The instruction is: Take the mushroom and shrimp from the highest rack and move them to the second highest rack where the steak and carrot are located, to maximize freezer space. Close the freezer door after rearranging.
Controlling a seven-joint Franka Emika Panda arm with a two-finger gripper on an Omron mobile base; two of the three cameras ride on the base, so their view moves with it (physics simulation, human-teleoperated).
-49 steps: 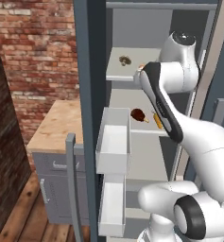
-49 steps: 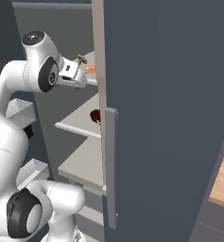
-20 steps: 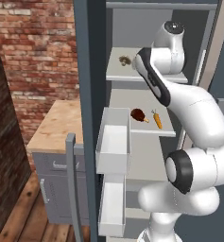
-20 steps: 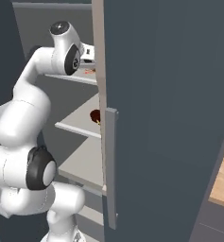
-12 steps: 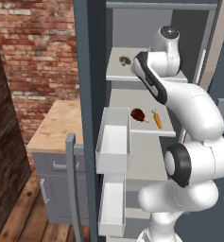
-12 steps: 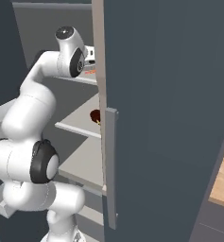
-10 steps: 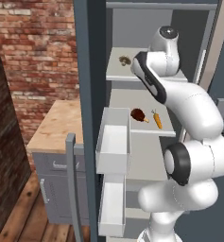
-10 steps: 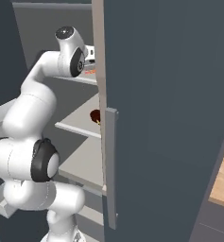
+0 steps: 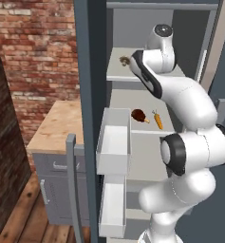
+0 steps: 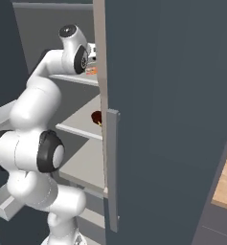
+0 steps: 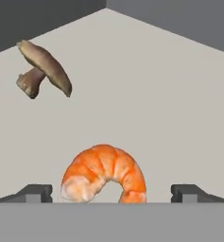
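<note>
Gripper (image 11: 111, 191) spread wide, holding nothing, straddles the shrimp (image 11: 104, 173); mushroom (image 11: 43, 70) lies apparently nearer the rack's (image 11: 170, 94) back corner.

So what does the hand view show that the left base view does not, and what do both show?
Hand view alone: the shrimp, lying between the open gripper's fingertips. Left base view alone: the steak and carrot on the second highest rack, the door bins, and the wooden counter beside the freezer. Both: the mushroom on the highest rack.
</note>
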